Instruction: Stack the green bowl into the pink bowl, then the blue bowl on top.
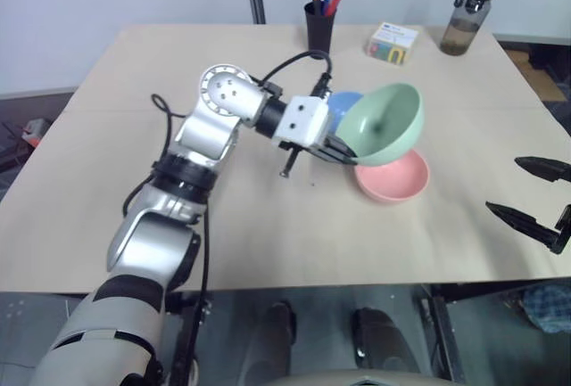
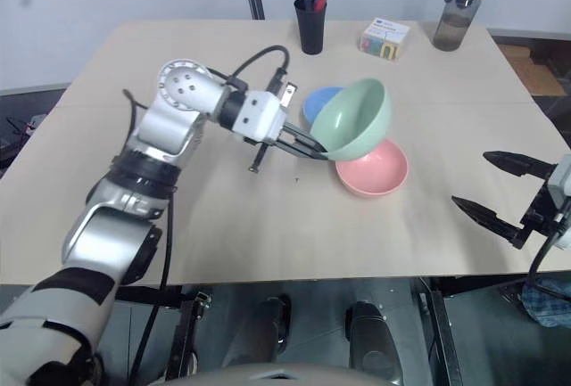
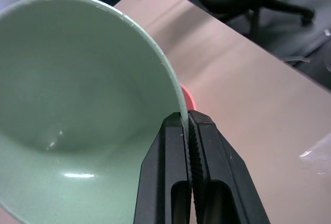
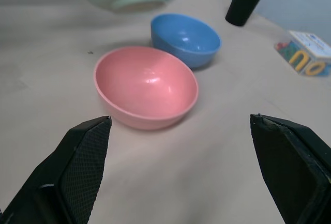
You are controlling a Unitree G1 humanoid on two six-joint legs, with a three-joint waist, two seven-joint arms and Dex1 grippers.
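My left gripper [image 1: 342,149] is shut on the rim of the green bowl [image 1: 382,124], which hangs tilted in the air just above the pink bowl [image 1: 393,176]. The pinch on the rim shows close up in the left wrist view, fingers [image 3: 207,157] on either side of the green bowl [image 3: 77,105]. The pink bowl [image 4: 146,87] stands upright on the table. Behind it sits the blue bowl [image 4: 185,39], partly hidden by the green bowl in the head views. My right gripper [image 1: 535,194] is open, off to the right near the table's edge, with nothing between its fingers.
At the table's [image 1: 178,208] far side stand a black pen cup [image 1: 318,22], a small coloured box [image 1: 393,44] and a dark water bottle [image 1: 468,13]. A chair base shows beyond the table in the left wrist view.
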